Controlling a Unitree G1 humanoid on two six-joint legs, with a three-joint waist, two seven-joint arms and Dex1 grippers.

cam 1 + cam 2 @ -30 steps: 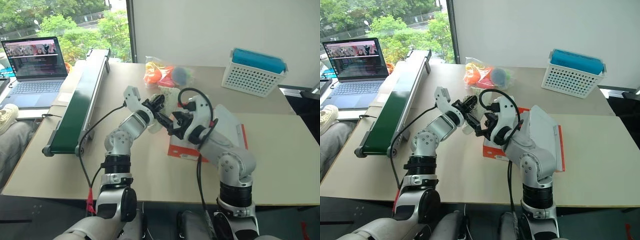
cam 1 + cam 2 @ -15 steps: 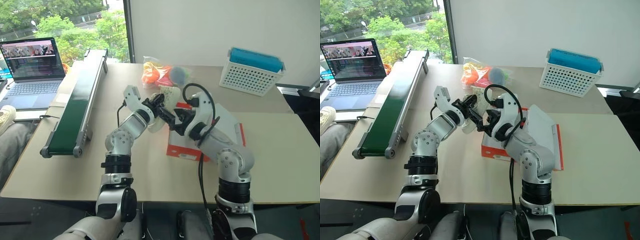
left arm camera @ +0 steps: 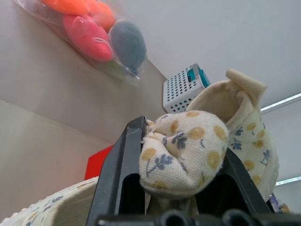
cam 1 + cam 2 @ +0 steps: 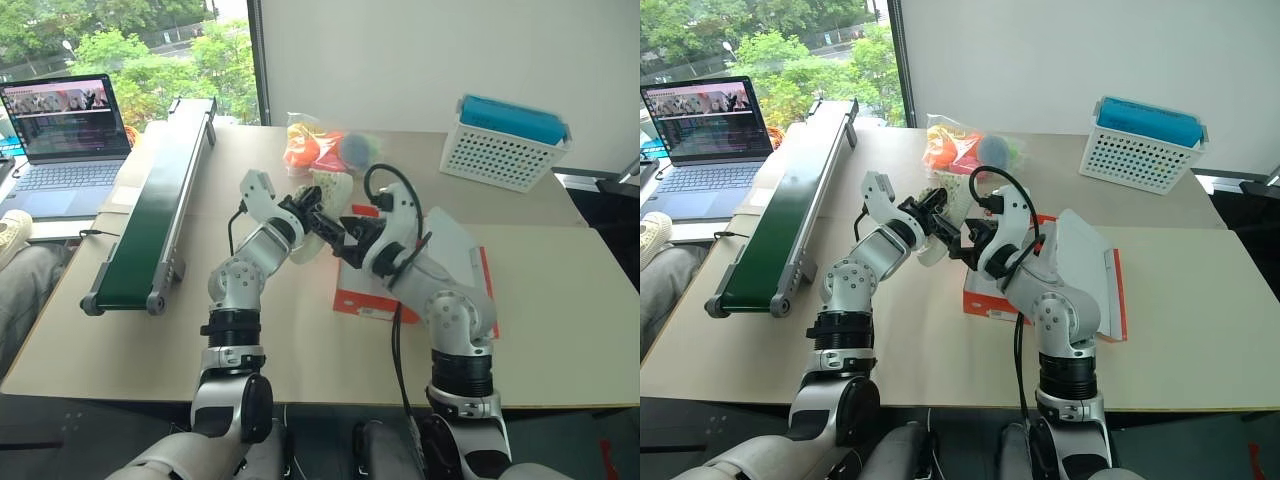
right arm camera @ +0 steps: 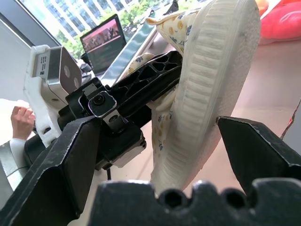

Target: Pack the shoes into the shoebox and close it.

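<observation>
A cream shoe (image 4: 335,190) with a small flower print and a pale ribbed sole hangs in the air over the table, left of the shoebox. My left gripper (image 4: 318,216) is shut on the bunched fabric of the shoe's upper (image 3: 186,141). My right gripper (image 5: 157,123) is open, and the shoe's sole (image 5: 211,84) stands between its two fingers. The orange-red shoebox (image 4: 362,298) lies under my right arm with its whitish lid (image 4: 458,245) flapped open to the right. More of the same printed fabric (image 3: 42,214) shows below the left gripper; I cannot tell whose it is.
A green conveyor belt (image 4: 150,215) runs along the left of the table, with a laptop (image 4: 65,130) beyond it. A bag of coloured toys (image 4: 325,148) lies at the back middle, a white perforated basket (image 4: 505,140) at the back right. A person's hand (image 5: 21,123) shows at the left.
The right wrist has rolled a little and its fingers have stayed open. The left gripper has kept its hold in place. The camera view shifted slightly.
</observation>
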